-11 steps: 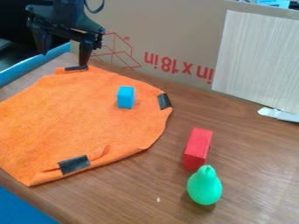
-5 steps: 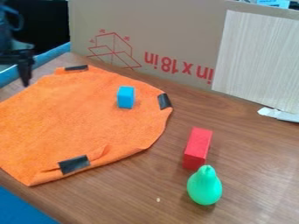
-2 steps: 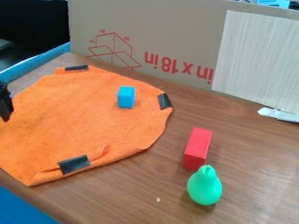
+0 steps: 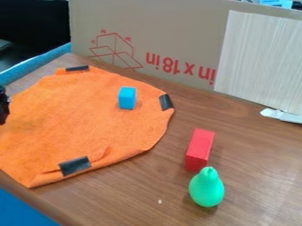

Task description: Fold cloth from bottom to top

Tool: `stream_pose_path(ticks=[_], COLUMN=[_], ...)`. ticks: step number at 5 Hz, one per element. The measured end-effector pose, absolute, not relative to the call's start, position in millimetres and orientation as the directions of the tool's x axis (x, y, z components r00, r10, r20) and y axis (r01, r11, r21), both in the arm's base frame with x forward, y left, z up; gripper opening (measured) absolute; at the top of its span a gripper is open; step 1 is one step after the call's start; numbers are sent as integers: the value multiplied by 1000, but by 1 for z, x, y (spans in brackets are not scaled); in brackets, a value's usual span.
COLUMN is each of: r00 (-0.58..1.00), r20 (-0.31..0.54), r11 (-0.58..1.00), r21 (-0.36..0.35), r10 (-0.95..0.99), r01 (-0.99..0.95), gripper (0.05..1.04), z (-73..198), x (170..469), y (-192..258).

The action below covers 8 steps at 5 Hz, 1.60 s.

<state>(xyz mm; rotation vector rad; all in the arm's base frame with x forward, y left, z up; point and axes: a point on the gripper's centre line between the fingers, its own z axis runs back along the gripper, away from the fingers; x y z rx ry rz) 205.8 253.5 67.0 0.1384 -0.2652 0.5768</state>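
- Here's the hand [image 4: 3, 107], black, right at the left edge of the frame, beside the cloth [image 4: 77, 117]; whether it's clenched or released, I can't tell!
- And the cloth, orange, sprawls over the left half, on the table [image 4: 135, 190], with a crease by the black patch [image 4: 75, 166] at lower left.
- Up on the cloth, left of the upper centre, sits the blue block [image 4: 126, 98]!
- Over at lower right, the red block [image 4: 199, 150] lies just behind the green pear [image 4: 206, 187], which stands upright.
- Cardboard [image 4: 165, 35] lines the back!
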Motion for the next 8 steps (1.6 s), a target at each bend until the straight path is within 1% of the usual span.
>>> stream_pose_path(ticks=[1, 2, 3, 4, 5, 6, 7, 8], r00=[801, 797, 794, 802, 801, 800, 774, 755], r20=[295, 285, 289, 289, 290, 275, 275, 276], r11=[824, 816, 807, 811, 811, 815, 799, 787], r21=[70, 78, 106, 122, 118, 85, 33, -7], r10=[521, 532, 534, 523, 524, 534, 570, 595], r01=[-562, -573, -581, -573, -573, -574, -600, -617], gripper=[1000, 1000, 1000, 966, 693, 384, 167, 65], z=[65, 62, 54, 49, 49, 48, 65, 91], x=[206, 203, 199, 196, 197, 198, 207, 235], y=[257, 259, 266, 266, 266, 260, 255, 241])
